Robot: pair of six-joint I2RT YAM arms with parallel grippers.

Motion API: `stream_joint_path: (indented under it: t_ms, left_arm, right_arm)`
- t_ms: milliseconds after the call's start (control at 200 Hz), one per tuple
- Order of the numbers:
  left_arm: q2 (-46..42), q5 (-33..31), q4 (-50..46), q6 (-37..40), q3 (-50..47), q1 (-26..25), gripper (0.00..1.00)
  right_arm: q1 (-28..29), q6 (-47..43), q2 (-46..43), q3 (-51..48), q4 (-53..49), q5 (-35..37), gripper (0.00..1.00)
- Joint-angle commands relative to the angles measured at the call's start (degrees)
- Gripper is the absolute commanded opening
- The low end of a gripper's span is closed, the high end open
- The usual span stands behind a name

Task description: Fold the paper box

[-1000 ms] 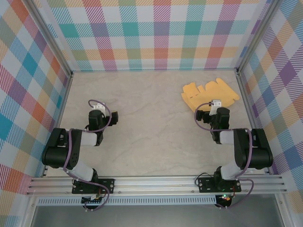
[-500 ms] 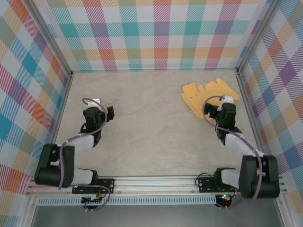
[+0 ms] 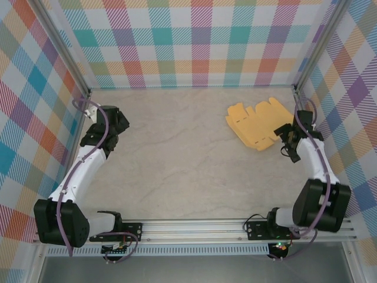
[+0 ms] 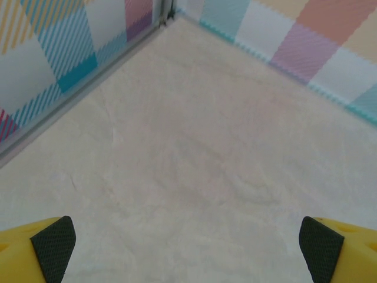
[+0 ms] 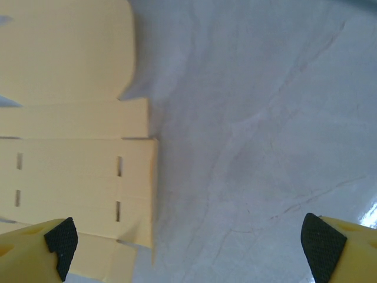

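Observation:
The paper box [image 3: 259, 122] is a flat yellow-orange die-cut sheet with flaps and slots, lying on the table at the far right. My right gripper [image 3: 288, 140] hovers just off the sheet's right edge. In the right wrist view the sheet [image 5: 70, 159] covers the left side, and the right gripper [image 5: 191, 242] is open over bare table with nothing between its black pads [image 5: 62, 242]. My left gripper [image 3: 94, 125] is stretched out at the far left near the wall. In its wrist view the left gripper [image 4: 187, 247] is open over bare table.
Checked walls [image 3: 200, 41] close the table in at the back and on both sides. The back-left corner [image 4: 168, 12] lies straight ahead of the left gripper. The marbled tabletop [image 3: 188, 159] stretches between the two arms.
Both arms have risen and moved outward. The left arm swung out toward the far-left corner. The right arm swung right, off the sheet to its right edge.

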Motion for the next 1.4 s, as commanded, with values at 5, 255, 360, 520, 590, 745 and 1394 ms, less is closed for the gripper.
stream_joint_path:
  t_ms: [5,255,360,520,590,745,1394]
  left_arm:
    - [-3.5,7.2,-3.29,0.46,-4.15,0.46,1.0]
    - [-3.24,10.41,-2.26,0.28,-5.15,0.46,1.0]
    - [-3.16,12.23,-2.75,1.66,-4.86,0.46,1.0]
    - [-1.67,19.47,-2.07,4.26,-4.65,0.46,1.0]
    - [-0.83,22.4,-1.87,4.79,-4.18,0.46,1.0]
    - [0.74,26.62,-1.96,4.48,-2.36,0.46,1.0]
    - [0.68,33.75,2.73,-1.8,-12.85,0.15,1.0]
  right_arm:
    - [-0.69,2.98,6.33,4.28,-3.14,-13.92,0.99]
    - [-0.68,4.77,17.45,7.69,2.46,-18.35,0.64]
    - [-0.68,3.15,20.34,7.35,4.4,-21.07,0.52]
    - [-0.71,-0.93,20.76,4.32,7.79,-22.68,0.15]
    - [-0.63,-4.78,20.3,4.4,7.29,-22.14,0.06]
    - [1.08,-15.92,18.99,6.29,4.24,-21.78,0.0]
    - [24.81,-45.67,26.46,12.83,-2.66,-38.0,0.0]
